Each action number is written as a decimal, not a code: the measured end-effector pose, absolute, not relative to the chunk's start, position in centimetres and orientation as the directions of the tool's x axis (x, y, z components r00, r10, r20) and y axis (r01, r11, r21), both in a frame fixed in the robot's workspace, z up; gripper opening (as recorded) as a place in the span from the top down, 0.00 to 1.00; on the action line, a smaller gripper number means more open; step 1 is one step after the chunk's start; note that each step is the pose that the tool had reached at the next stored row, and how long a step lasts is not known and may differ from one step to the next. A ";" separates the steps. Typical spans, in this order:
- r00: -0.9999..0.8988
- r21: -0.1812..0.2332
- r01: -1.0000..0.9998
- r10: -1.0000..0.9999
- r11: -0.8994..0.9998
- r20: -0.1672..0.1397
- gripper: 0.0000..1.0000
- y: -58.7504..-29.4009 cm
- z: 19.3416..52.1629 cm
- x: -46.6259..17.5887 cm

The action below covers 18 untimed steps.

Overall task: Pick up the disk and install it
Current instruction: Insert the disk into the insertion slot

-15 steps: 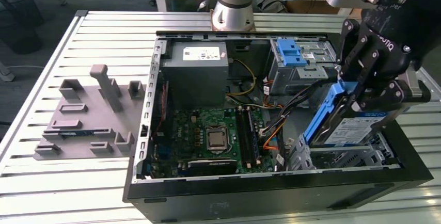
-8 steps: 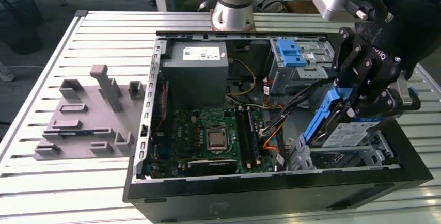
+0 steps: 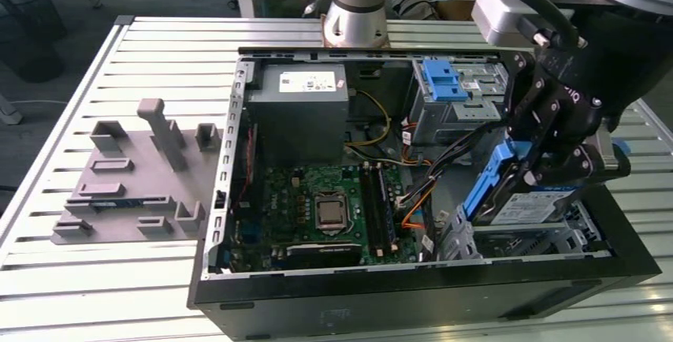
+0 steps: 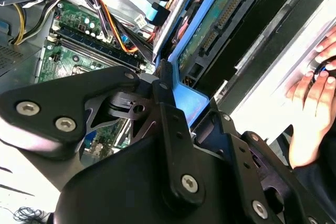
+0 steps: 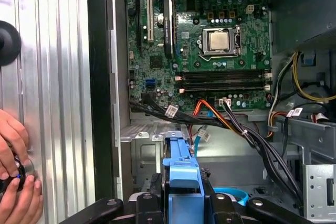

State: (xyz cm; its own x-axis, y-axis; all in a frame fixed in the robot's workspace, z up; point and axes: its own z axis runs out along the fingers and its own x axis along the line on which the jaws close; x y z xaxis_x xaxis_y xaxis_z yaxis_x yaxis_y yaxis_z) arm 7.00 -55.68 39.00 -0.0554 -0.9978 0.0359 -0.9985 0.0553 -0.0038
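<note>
Gripper (image 3: 547,170) is clamped tight on the disk (image 3: 522,200) by its blue carrier — drive hangs tilted, long axis pointing steeply down, right above the drive bay (image 3: 531,241) at the computer case's (image 3: 421,299) front corner, not seated yet.

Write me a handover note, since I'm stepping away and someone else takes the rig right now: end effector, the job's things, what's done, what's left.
End effector: shut on the disk, gripping it by its blue carrier frame.
Disk: lifted and tilted on edge, over the drive bay at the exterior view's right of the open computer case. Its lower end is at the bay, but it is not lying flat in it.
Done: disk picked up and brought to the case.
Left: seat the disk in the bay and release it.
Note: a person's hand rests on the table beside the case.
</note>
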 end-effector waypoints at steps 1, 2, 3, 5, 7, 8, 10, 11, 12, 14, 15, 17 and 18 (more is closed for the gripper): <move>-0.055 -0.004 -0.998 -0.998 0.055 0.036 0.64 -55.7 38.9 7.0; -0.055 -0.004 -0.998 -0.998 0.055 0.036 0.64 -55.7 38.7 7.0; -0.056 -0.004 -0.998 -0.998 0.055 0.036 0.64 -55.7 38.6 7.0; -0.056 -0.004 -0.998 -0.998 0.056 0.035 0.64 -55.7 38.3 7.0; -0.056 -0.004 -0.998 -0.998 0.056 0.036 0.64 -55.7 38.3 7.0; -0.056 -0.004 -0.998 -0.998 0.056 0.036 0.64 -55.7 38.3 7.0; -0.056 -0.004 -0.998 -0.998 0.056 0.036 0.64 -55.7 38.3 7.0; -0.056 -0.004 -0.998 -0.998 0.056 0.036 0.64 -55.7 38.3 7.0; -0.056 -0.004 -0.998 -0.998 0.056 0.036 0.64 -55.7 38.3 7.0; -0.056 -0.004 -0.998 -0.998 0.056 0.035 0.62 -55.7 38.3 7.0; -0.056 -0.004 -0.998 -0.998 0.056 0.036 0.62 -55.7 38.3 7.0; -0.056 -0.004 -0.998 -0.998 0.056 0.035 0.56 -55.7 38.2 7.0; -0.056 -0.004 -0.998 -0.998 0.056 0.035 0.56 -55.7 38.2 7.0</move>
